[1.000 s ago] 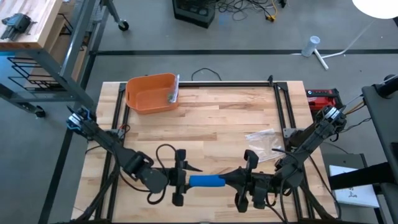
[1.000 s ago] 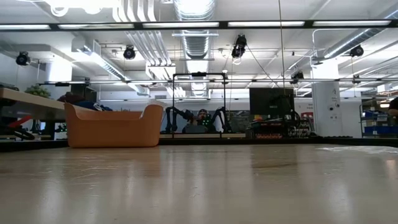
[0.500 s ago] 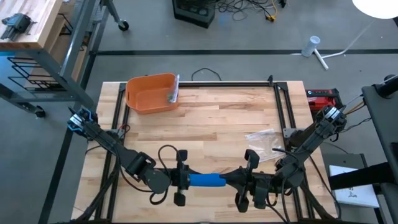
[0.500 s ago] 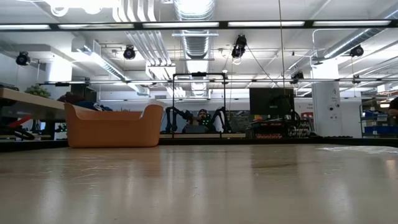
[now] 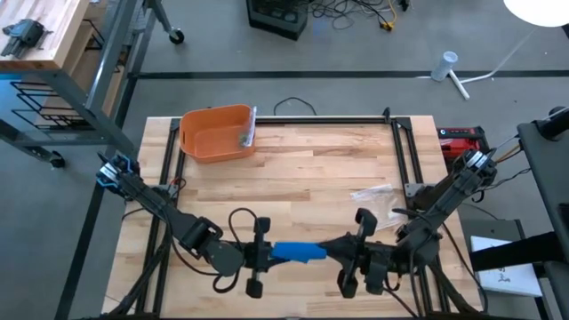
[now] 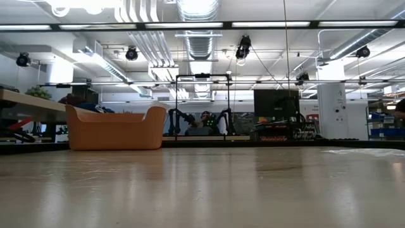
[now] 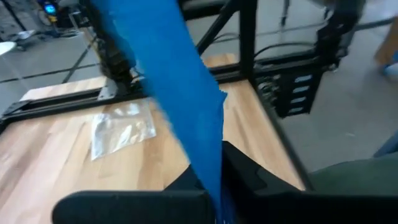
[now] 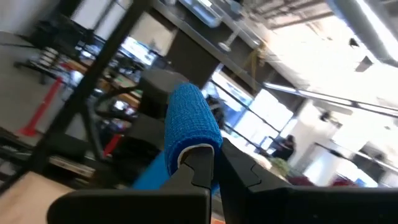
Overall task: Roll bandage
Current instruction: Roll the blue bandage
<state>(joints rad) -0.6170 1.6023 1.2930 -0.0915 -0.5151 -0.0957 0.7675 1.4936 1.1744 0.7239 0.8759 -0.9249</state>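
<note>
The table (image 5: 293, 169) is mostly bare wood, with open room across its middle and far half. Since a second ago the left gripper (image 5: 267, 253) has clamped down on the bandage (image 5: 297, 252), and the blue strip now tilts slightly between the two arms instead of lying level. Both arms reach high above the near part of the table, wrists pointing at each other. The right gripper (image 5: 342, 251) is closed on the bandage's other end; its wrist view shows the blue roll (image 8: 189, 121) pinched between the fingers (image 8: 199, 165). The orange bin (image 5: 216, 133) sits at the far left corner, well apart. A clear plastic bag (image 5: 378, 199) lies near the right arm
</note>
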